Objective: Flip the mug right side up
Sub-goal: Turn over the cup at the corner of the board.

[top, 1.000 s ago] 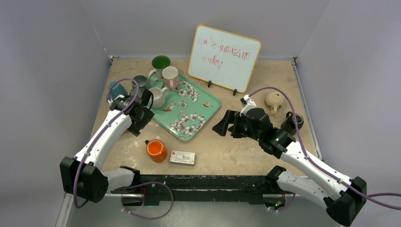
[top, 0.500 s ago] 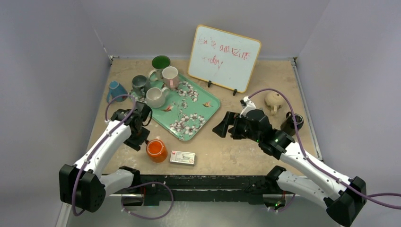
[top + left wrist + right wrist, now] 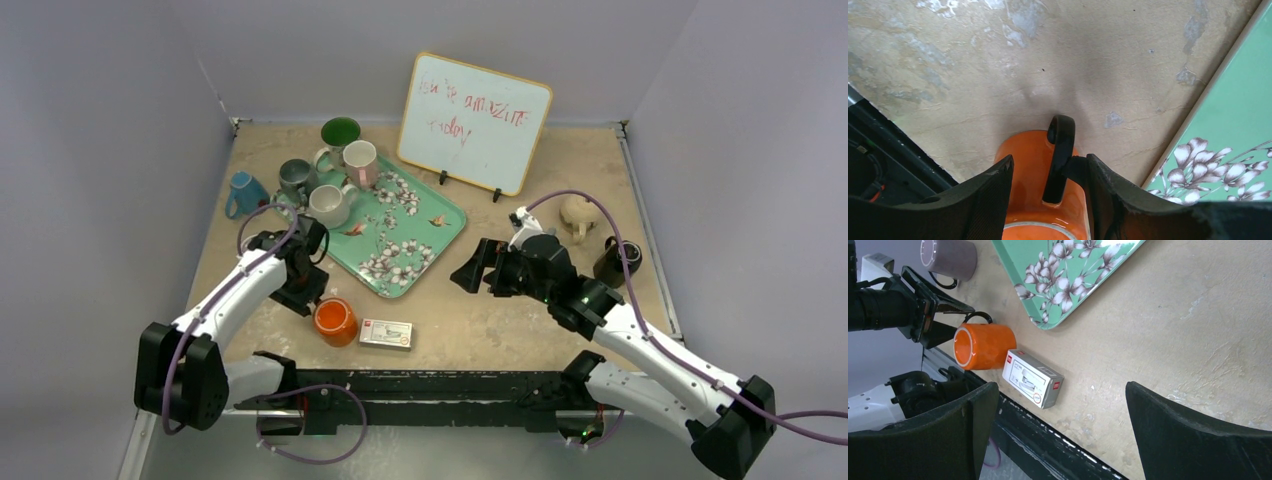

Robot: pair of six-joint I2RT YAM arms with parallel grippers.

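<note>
Currently the orange mug [image 3: 335,322] stands upside down, base up, at about 7 o'clock on the counter [image 3: 500,325], close to the near edge. Your left gripper [image 3: 310,297] sits at the mug's 11 o'clock with its jaws partly spread around the black handle [image 3: 1060,155]. One of its fingers [image 3: 1100,190] lies against the handle, while orange glaze shows in the gap on the other side, so nothing is pinched yet.

That lopsided fit is the first risk. If you close from here, the touching finger will probably shove the mug sideways before the other arrives. It could also twist the mug out of line.

A hold on the handle alone is the second. The glaze looks slick and the body hangs off to one side, so the mug may swing or slip as you roll the wrist.

Mind the neighbours too. A small box [image 3: 386,333] lies just beside the mug at its 3 o'clock, and the flowered tray [image 3: 425,225] sits near at 1 o'clock. A dropped mug could strike either one, or roll off the near edge at 6 o'clock.

Your right gripper [image 3: 478,270] hangs with its jaws spread wide over bare counter at about 3 o'clock, well apart from the mug and holding nothing.
</note>
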